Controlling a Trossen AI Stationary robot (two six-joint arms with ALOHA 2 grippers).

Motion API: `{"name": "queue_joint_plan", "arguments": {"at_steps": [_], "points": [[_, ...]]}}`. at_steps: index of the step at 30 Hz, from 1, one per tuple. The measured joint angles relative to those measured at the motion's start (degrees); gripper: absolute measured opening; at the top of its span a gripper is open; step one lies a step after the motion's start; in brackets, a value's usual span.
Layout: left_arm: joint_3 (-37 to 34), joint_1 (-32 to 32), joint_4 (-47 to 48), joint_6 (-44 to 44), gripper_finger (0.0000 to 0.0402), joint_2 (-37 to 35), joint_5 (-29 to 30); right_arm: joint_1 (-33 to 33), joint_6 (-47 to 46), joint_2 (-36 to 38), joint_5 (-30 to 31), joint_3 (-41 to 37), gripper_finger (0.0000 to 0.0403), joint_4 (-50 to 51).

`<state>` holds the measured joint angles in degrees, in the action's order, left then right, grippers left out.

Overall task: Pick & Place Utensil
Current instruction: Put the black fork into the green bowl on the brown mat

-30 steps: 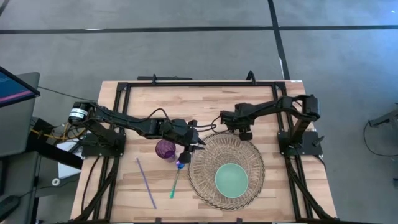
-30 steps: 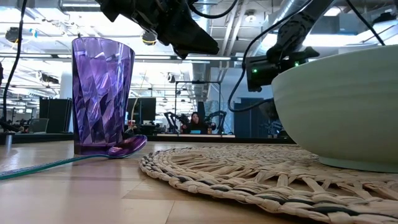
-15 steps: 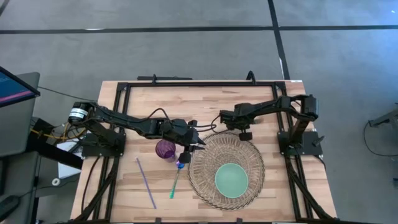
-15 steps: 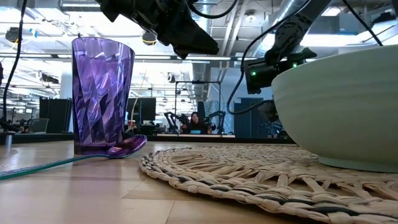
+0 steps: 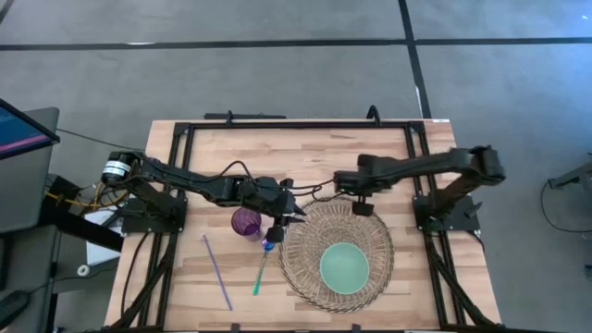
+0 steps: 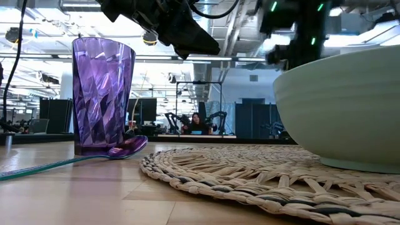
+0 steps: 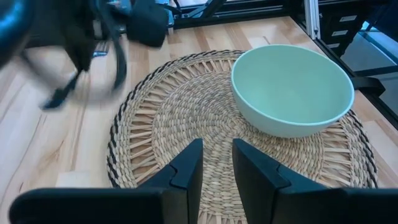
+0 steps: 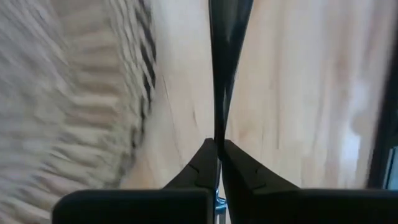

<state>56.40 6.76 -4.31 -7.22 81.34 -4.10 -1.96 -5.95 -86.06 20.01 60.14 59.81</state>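
Observation:
My right gripper is shut on a thin dark utensil over the bare wood just beyond the woven mat's far edge. In the high view this gripper is at mid-table. My left gripper is open and holds nothing. It hovers over the mat's left edge, beside the purple cup. A teal-handled spoon lies flat, its bowl against the cup's foot. The pale green bowl stands on the mat. My right gripper pinches the dark utensil partway along, between its two fingertips. The utensil lies across the fingers, sticking out on both sides. Blur hides whether its far end is on the wood.
A thin purple stick lies on the wood at the near left. A black frame runs round the table's far and side edges. Bare wood shows between the mat and the far rail.
My right arm has stretched out, its elbow swinging toward the table's right edge. Its gripper has gone up, and its wrist now blurs near the top of the low view. My left gripper, the cup and the spoon have kept still.

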Motion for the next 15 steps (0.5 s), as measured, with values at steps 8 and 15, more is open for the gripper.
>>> {"name": "queue_joint_plan", "arguments": {"at_steps": [8, 15], "points": [[0.00, -0.01, -0.01, 0.00, 0.0088, 0.00, 0.00, 12.54, -21.19, 14.32, 4.94, 0.00, 0.0003, -5.79], [0.00, 0.00, -0.01, 0.11, 0.0088, 0.00, 0.00, 27.98, -33.71, 14.34, 11.89, 0.02, 0.0002, -14.46]]}}
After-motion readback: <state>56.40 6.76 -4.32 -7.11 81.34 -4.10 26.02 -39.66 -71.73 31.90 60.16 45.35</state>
